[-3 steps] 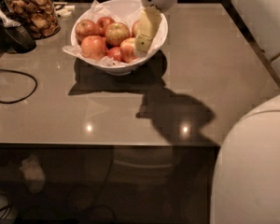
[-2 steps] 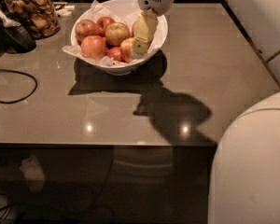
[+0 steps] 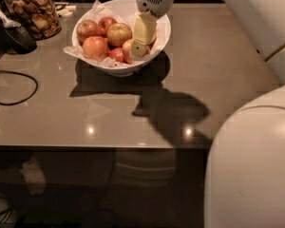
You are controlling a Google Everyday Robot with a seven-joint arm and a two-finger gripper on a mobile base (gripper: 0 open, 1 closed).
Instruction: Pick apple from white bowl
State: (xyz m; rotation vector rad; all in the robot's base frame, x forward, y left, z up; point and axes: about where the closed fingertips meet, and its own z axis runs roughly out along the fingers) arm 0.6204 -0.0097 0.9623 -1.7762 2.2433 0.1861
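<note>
While low inside the white bowl (image 3: 163, 36), gripper (image 3: 138, 51) against red apples (image 3: 96, 47), grip state unclear.

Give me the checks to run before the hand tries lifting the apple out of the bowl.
1. Hand down inside the bowl, at its right side: ok.
2. Apple right beside the hand's tip, partly hidden by it: ok.
3. Firm grip on the apple: cannot tell.
4. Free room around the apple: not ok, other apples press against it.
5. Bowl upright on the table, away from the edges: ok.
</note>
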